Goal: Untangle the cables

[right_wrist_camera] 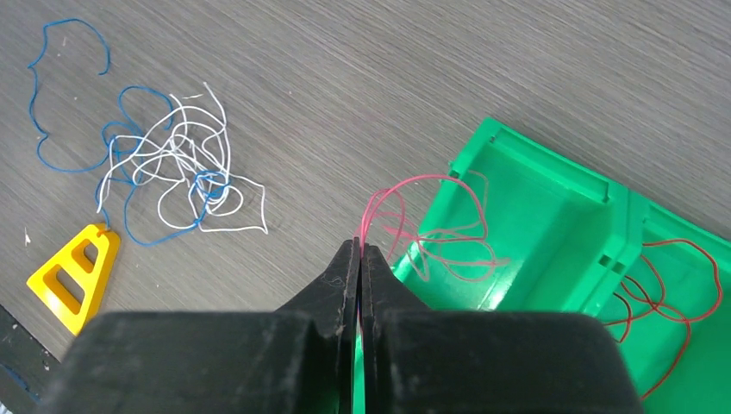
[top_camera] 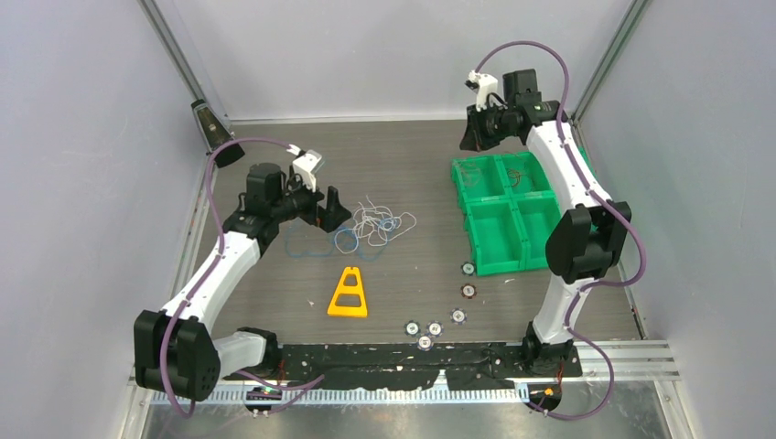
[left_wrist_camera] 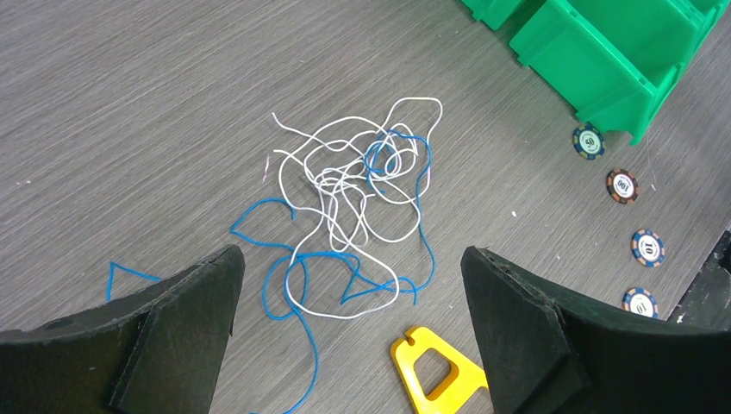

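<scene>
Hovering over the left side of the tabletop (top_camera: 412, 165), the left claw (left_wrist_camera: 351, 259) stands wide and empty. The white and blue cables (left_wrist_camera: 345, 177) lie in a loose tangle on the surface between and just beyond its fingertips. At the far right, the right claw (right_wrist_camera: 360, 247) is pinched tight on 1 pink-red cable (right_wrist_camera: 405, 181), which droops over a compartment of the green bin (right_wrist_camera: 552, 168). Another red cable (right_wrist_camera: 690, 244) lies in a neighbouring compartment. A yellow triangle (top_camera: 349, 293) sits near the tangle.

Six chips (top_camera: 469, 290), one yellow triangle (top_camera: 349, 293), four green compartments (top_camera: 485, 240), one cable tangle (top_camera: 371, 224).
</scene>
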{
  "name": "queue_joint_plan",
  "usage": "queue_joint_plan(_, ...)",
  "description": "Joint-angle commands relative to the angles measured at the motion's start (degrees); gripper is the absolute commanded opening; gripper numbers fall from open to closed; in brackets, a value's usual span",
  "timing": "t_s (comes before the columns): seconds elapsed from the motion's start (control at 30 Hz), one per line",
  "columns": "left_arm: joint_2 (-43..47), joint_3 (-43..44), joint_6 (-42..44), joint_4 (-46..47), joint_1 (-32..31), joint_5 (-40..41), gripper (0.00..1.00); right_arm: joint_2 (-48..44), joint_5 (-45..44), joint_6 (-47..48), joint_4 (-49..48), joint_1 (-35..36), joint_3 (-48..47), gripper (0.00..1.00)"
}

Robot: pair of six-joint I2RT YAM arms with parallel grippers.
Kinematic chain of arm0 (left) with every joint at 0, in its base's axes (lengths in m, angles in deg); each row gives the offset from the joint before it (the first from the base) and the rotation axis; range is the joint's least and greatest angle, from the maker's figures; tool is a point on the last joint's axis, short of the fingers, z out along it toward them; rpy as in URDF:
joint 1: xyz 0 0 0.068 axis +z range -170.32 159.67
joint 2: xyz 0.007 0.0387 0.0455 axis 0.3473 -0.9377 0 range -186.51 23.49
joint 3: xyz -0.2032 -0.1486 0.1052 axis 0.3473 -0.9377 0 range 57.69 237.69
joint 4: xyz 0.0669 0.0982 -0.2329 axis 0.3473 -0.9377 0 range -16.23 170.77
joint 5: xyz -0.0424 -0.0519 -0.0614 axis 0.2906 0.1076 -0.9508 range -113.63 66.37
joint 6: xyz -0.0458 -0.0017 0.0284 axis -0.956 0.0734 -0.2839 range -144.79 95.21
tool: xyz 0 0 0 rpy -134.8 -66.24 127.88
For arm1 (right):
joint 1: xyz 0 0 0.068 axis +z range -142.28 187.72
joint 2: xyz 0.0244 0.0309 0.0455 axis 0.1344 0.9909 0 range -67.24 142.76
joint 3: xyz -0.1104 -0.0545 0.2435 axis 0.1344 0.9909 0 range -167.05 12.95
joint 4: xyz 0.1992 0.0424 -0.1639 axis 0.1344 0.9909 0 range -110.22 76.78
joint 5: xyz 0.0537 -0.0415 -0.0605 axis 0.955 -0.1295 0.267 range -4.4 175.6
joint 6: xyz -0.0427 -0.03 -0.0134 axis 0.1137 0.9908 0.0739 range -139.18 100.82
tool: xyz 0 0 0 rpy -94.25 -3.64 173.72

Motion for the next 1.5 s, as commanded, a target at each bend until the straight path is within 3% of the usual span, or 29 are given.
queue_joint_plan(0.0, 0.2, 1.5, 1.6, 0.1, 0.8, -0.6, 1.0, -0.4, 0.8, 0.3, 0.2, -2.7, 0.4, 0.06)
queue_joint_plan(0.27, -0.7, 1.9, 1.6, 0.0, 0.9, -1.4, 0.99, 2.3, 4.9, -1.0, -2.1, -8.0, 3.6, 0.05)
queue_joint_plan(0.57, -2.8, 4.0, 2.5, -5.4, 2.5, 0.9, 0.99, 9.8, 3.6, 2.7, -1.1, -7.8, 5.4, 0.06)
queue_joint_plan(0.63, -3.3, 4.6, 1.3, -7.3, 3.9, 1.1, 1.0, 10.9, 2.6, 4.0, 1.4, -7.6, 4.3, 0.21)
queue_joint_plan(0.67, -3.4, 4.9, 0.7, -8.3, 4.7, 0.9, 1.0, 11.4, 2.5, 5.3, 3.0, -7.6, 2.4, 0.36)
queue_joint_plan(0.73, -3.5, 5.2, 0.0, -10.1, 6.2, 0.9, 1.0, 10.6, 1.3, 6.7, 8.2, -7.6, 0.3, 0.55)
queue_joint_plan(0.87, -3.9, 4.6, -1.0, -11.9, 7.5, 0.9, 0.99, 4.2, -0.7, 8.2, 9.7, -7.6, 0.5, 0.8)
queue_joint_plan(0.93, -4.1, 4.3, -2.6, -12.4, 7.8, 0.9, 1.0, 1.1, -1.0, 8.3, 10.3, -7.6, 0.4, 0.87)
queue_joint_plan(1.07, -4.2, 1.9, -6.4, -12.0, 9.4, -0.3, 0.99, -4.3, 1.3, 8.5, 10.8, -6.6, 0.0, 0.96)
queue_joint_plan(1.17, -4.4, -0.1, -9.1, -11.2, 11.0, -1.9, 0.91, -7.5, 3.4, 8.5, 10.2, -3.3, 1.4, 0.99)
queue_joint_plan(1.33, -6.3, 0.1, -9.5, -11.2, 11.2, -3.8, 0.75, -7.7, 7.8, 7.6, 7.3, 2.8, 4.7, 0.98)
queue_joint_plan(1.47, -9.7, 1.9, -10.7, -10.1, 10.7, -5.9, 0.61, -3.3, 8.4, 6.5, 4.9, 9.6, 6.4, 0.89)
